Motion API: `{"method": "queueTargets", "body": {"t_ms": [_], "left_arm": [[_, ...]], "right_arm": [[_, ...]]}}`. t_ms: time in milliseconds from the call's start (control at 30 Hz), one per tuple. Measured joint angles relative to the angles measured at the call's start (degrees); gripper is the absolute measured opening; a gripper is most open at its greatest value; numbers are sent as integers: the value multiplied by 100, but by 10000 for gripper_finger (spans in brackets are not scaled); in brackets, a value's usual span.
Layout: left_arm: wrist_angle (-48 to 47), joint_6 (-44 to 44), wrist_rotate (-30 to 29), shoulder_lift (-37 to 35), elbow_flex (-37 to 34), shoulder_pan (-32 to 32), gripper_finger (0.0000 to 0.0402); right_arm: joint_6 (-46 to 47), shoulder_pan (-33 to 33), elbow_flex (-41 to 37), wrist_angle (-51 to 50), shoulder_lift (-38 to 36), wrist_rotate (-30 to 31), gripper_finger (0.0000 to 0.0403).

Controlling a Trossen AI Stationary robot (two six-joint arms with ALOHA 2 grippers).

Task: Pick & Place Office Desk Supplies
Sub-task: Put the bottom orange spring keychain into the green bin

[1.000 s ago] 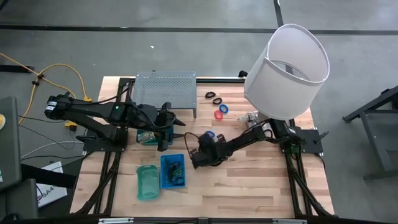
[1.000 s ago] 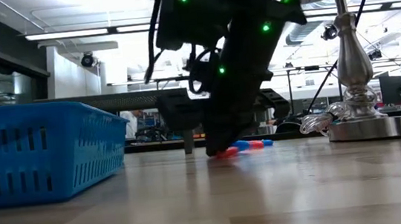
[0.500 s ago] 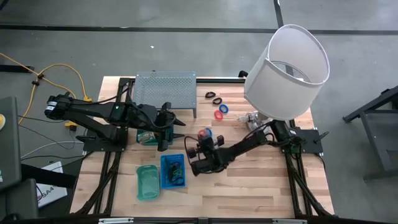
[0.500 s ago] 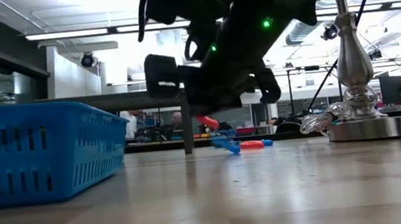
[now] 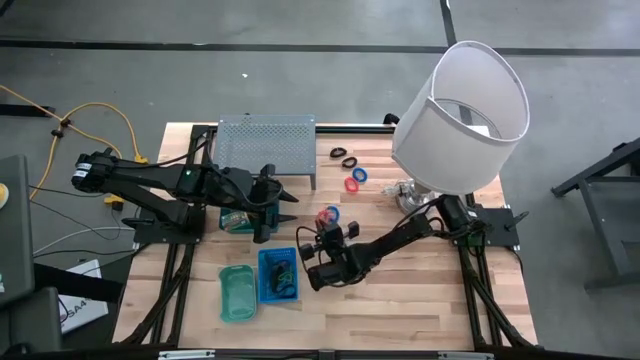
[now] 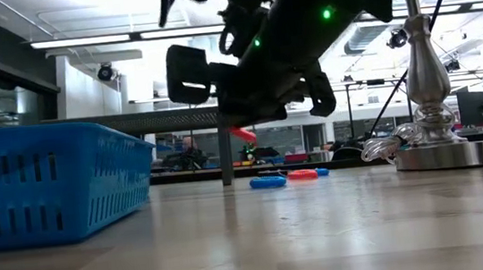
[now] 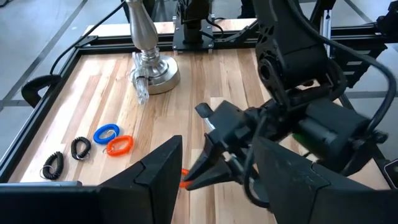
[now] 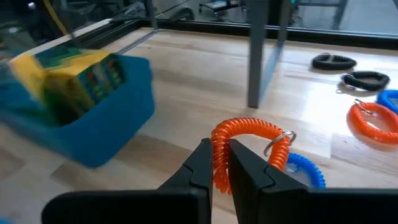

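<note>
Near the middle of the bench (image 5: 400, 300), the right gripper (image 8: 221, 163) pinches an orange coil ring (image 8: 245, 140) above the wood, close to the blue tray (image 5: 277, 274). It should travel level and release over the tray. Just left of the bench's middle, the left gripper (image 5: 283, 208) waits, jaws spread.

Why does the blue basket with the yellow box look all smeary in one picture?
Right wrist view: the blue basket and yellow box are smeared by motion blur, while the orange coil stays sharp. Low view: bright ceiling lights leave the arm a dark silhouette.
</note>
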Motion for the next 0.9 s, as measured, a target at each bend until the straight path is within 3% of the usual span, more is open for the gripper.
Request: {"method": "queueTargets", "body": {"t_ms": [467,900], "left_arm": [[0,-1,-1,-2,0,-1,194],[0,0,-1,-1,0,-1,194]], "right_arm": [[-3012,675,4,2360,-9,-119,23],[-5238,1146,4,4042,-11,-1283,24]]}}
